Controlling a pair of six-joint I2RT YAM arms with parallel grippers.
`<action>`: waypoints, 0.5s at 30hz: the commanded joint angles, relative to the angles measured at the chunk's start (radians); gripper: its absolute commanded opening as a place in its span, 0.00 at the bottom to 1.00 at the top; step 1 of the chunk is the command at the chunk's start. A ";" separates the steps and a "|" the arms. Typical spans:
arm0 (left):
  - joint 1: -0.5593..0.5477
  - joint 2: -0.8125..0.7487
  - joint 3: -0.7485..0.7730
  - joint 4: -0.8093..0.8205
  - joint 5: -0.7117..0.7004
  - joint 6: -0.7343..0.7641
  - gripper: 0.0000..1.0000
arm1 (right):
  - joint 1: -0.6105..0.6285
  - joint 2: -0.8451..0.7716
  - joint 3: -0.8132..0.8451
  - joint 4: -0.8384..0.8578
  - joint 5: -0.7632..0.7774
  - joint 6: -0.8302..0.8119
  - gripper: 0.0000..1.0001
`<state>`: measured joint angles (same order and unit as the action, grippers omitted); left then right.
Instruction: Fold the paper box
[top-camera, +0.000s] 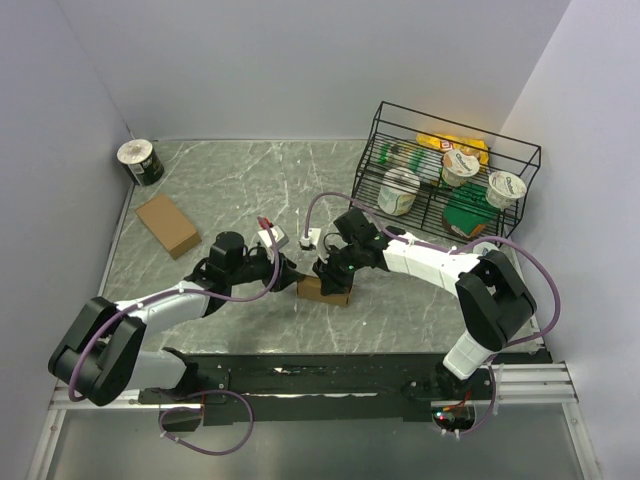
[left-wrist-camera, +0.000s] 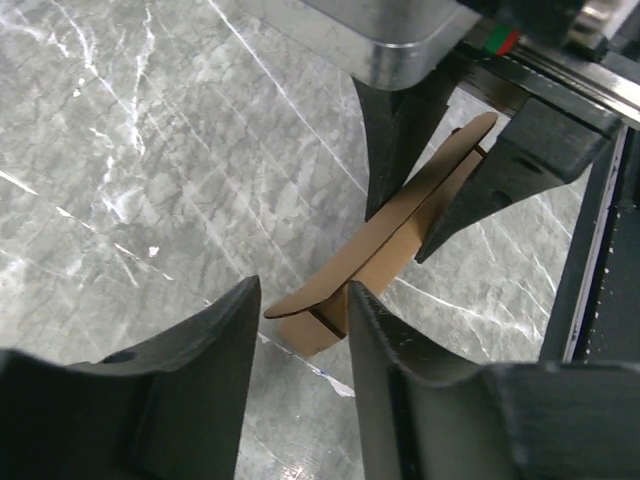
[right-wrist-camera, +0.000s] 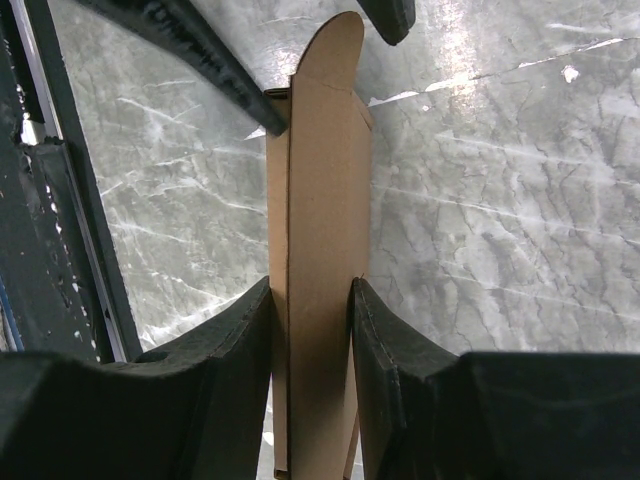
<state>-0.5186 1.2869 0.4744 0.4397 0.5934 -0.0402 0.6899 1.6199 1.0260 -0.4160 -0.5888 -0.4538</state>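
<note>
The right gripper (right-wrist-camera: 311, 292) clamps the paper box (right-wrist-camera: 325, 130), the left gripper (left-wrist-camera: 302, 292) straddles its end with grip unclear, and the wire basket (top-camera: 460, 126) holds yogurt cups (top-camera: 399, 190).

**Paper box** (top-camera: 322, 291): in the overhead view it is partly covered by the grippers, but its lower outline is readable.
- Right wrist view: the near end runs off the bottom edge between the right gripper (right-wrist-camera: 311, 300) fingers.
- Left wrist view: the far end shows between the right gripper's fingers. Whether the left gripper (left-wrist-camera: 300, 320) touches the rounded flap is undeterminable.

**Cups** (top-camera: 400, 190) in the wire basket (top-camera: 460, 127), far right: labels too small to read.

**White-and-red item** (top-camera: 271, 236), left of centre: too small to identify.

**Round white object** (top-camera: 484, 247), right: partly hidden by the right arm.
</note>
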 joint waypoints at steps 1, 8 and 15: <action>-0.006 -0.017 0.023 0.025 -0.026 0.016 0.42 | -0.003 0.015 0.011 -0.043 0.014 0.014 0.39; -0.021 0.012 0.044 -0.001 -0.030 0.017 0.28 | -0.003 0.012 0.009 -0.038 0.026 0.018 0.39; -0.027 0.002 0.064 -0.022 -0.055 -0.010 0.21 | 0.000 0.006 0.003 -0.024 0.060 0.021 0.38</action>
<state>-0.5316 1.2930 0.4850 0.4110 0.5350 -0.0391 0.6872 1.6199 1.0267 -0.4149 -0.5739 -0.4377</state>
